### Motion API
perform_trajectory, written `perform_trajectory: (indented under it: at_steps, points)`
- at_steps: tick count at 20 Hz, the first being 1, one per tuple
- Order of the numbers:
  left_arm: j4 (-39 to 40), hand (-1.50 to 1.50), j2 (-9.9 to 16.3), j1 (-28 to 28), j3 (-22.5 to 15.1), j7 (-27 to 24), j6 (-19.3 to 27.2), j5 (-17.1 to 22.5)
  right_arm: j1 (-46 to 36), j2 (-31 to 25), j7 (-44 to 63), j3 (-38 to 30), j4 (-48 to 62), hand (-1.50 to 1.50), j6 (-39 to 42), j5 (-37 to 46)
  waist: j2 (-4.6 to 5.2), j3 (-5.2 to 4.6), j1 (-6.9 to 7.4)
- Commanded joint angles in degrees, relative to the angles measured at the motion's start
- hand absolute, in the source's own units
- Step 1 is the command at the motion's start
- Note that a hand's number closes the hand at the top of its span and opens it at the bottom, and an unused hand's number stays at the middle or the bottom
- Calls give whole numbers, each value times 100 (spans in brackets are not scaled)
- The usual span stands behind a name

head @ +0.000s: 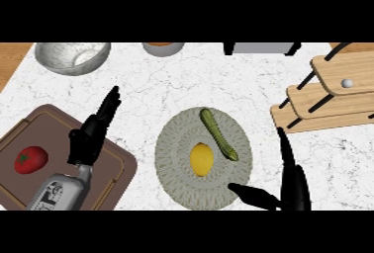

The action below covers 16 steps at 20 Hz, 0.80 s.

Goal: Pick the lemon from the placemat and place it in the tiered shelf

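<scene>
A yellow lemon (pixel 202 159) lies on the round grey placemat (pixel 175 173) in the middle of the counter, beside a green cucumber (pixel 218 133). The wooden tiered shelf (pixel 343 89) stands at the right, with a small white ball (pixel 347 83) on its upper step. My right hand (pixel 291 185) is open at the placemat's lower right edge; its thumb reaches over the mat below the lemon and its fingers point up, apart from the fruit. At the left, over the edge of the brown board, my left hand (pixel 91 133) is open with fingers up.
A brown cutting board (pixel 110 173) at lower left carries a red tomato (pixel 30 159). A marbled bowl (pixel 71 57) sits at the top left, a cup (pixel 163 48) at top centre and a grey appliance (pixel 261 48) at the back. White marble separates the placemat and the shelf.
</scene>
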Motion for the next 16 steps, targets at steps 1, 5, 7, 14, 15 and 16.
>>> perform_trajectory:
  at_steps: [1,5,7,14,15,16]
  points:
    - [26,0,34,-96,13,131,-106,35,-352,-294,1499,416,-217,-150,1000,628,-10,-8,25]
    - [136,0,-106,-41,-69,13,-5,-77,-930,-558,3069,459,-585,-150,2112,1071,-25,-4,-15]
    - [113,0,-47,-156,-5,9,-105,-34,-1347,-374,3913,532,-840,-150,2662,1265,-31,5,-9]
    - [-33,0,48,161,155,-31,-132,-24,-2080,794,5511,733,-1188,-150,3729,2113,-33,36,-9]
    - [-131,0,-153,305,-19,-95,7,-130,-2282,1155,5567,699,-1014,-150,3772,2303,-31,36,11]
    - [67,0,-120,137,42,-109,-22,-144,-2374,1402,5572,573,-973,-150,4056,2258,-30,28,-27]
